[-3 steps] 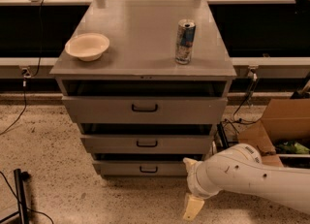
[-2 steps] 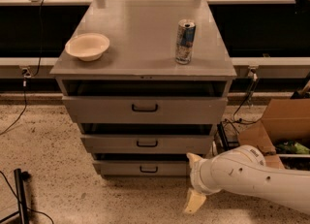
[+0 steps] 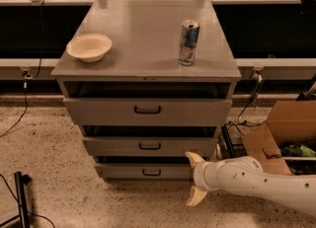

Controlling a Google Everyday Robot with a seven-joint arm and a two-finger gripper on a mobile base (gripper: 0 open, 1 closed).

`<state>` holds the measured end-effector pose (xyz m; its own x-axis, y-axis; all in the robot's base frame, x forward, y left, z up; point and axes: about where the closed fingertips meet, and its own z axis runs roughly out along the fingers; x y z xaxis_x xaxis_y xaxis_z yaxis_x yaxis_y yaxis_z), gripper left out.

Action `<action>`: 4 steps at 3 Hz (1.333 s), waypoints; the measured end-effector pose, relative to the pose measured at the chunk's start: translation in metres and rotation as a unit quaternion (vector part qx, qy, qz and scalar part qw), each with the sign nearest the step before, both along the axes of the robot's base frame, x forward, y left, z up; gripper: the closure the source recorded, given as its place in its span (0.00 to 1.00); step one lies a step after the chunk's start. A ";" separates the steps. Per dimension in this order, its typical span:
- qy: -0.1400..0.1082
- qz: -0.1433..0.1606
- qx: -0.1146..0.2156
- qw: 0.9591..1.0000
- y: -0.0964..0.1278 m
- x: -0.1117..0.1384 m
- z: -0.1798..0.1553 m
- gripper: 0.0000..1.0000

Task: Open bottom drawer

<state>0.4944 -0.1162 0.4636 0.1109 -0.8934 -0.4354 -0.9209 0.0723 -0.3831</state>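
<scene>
The bottom drawer (image 3: 123, 171) is the lowest of three in the grey cabinet (image 3: 148, 74), a shallow grey front with a small black bar handle (image 3: 151, 172). It sits close to shut, its front a little proud of the cabinet. My gripper (image 3: 195, 180) is at the end of the white arm coming in from the lower right. It is open, one cream finger (image 3: 193, 158) up by the drawer's right end and the other (image 3: 197, 197) down near the floor. It holds nothing and is to the right of the handle.
A cream bowl (image 3: 89, 47) and a drink can (image 3: 188, 42) stand on the cabinet top. The middle drawer (image 3: 149, 146) and top drawer (image 3: 147, 110) are above. A cardboard box (image 3: 281, 133) stands at the right. A black pole (image 3: 20, 197) and cables lie on the speckled floor at the left.
My gripper and arm have moved a little down and left, closer to the right end of the bottom drawer. The drawers have not moved.
</scene>
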 end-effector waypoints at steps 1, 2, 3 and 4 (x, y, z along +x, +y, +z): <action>0.005 0.046 0.003 0.999 0.004 0.009 -0.054 0.00; 0.031 0.068 0.013 0.997 0.003 0.015 -0.092 0.00; 0.061 0.070 0.004 0.996 0.000 0.025 -0.124 0.00; 0.070 0.061 0.006 0.996 0.001 0.027 -0.129 0.00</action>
